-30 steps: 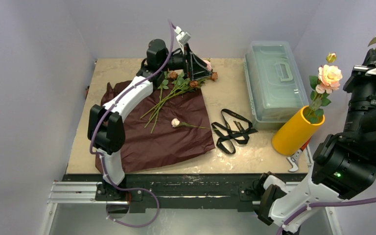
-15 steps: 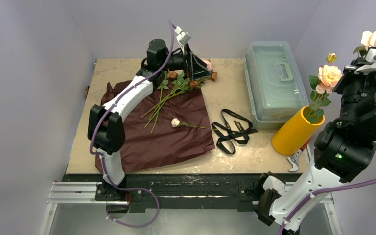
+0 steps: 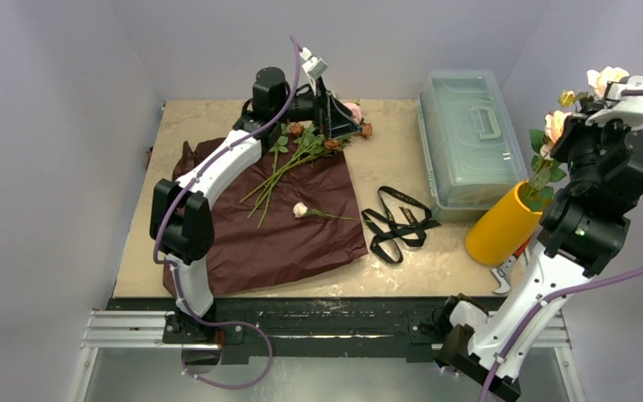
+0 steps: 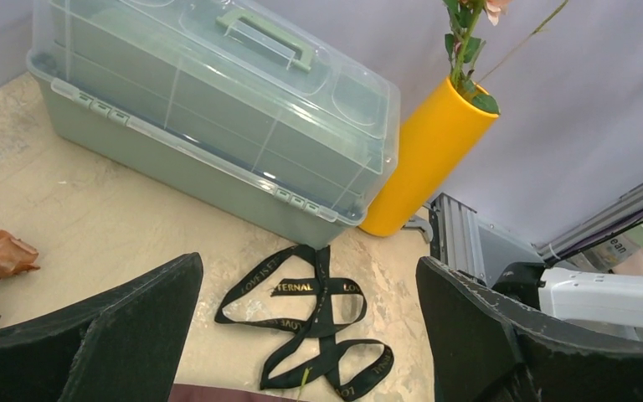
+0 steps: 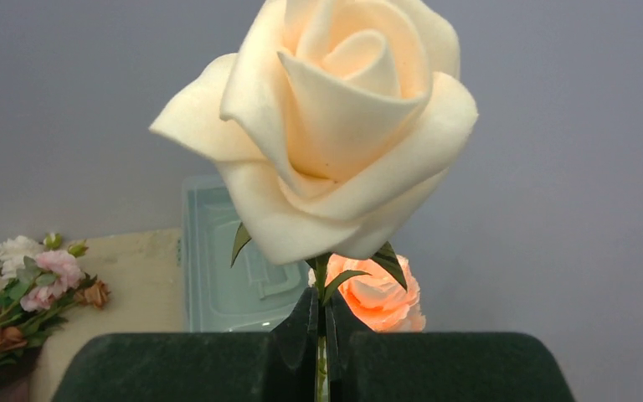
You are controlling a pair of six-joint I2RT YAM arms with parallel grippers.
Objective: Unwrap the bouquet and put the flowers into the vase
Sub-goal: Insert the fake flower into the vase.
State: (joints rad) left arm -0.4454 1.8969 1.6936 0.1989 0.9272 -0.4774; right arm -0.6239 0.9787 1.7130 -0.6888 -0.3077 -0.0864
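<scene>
The bouquet lies opened: loose flowers (image 3: 301, 151) with green stems rest on the flat maroon paper (image 3: 276, 226), and a small pale rose (image 3: 300, 209) lies apart from them. My left gripper (image 3: 335, 117) hovers open over the flower heads at the back, with nothing between its fingers (image 4: 308, 264). The yellow vase (image 3: 502, 226) leans at the right edge and holds a peach rose (image 3: 555, 126). My right gripper (image 5: 321, 335) is shut on the stem of a cream rose (image 5: 326, 126), held high above and to the right of the vase mouth (image 3: 607, 79).
A clear plastic box (image 3: 469, 138) with a handle stands at the back right, close to the vase (image 4: 427, 159). A black ribbon (image 3: 398, 222) lies loose between the paper and the box. A small metal tool (image 3: 502, 276) sits at the table's right front corner.
My right arm has swung left and down with the cream rose, bringing it nearer the peach rose and the vase. The left arm has not moved.
</scene>
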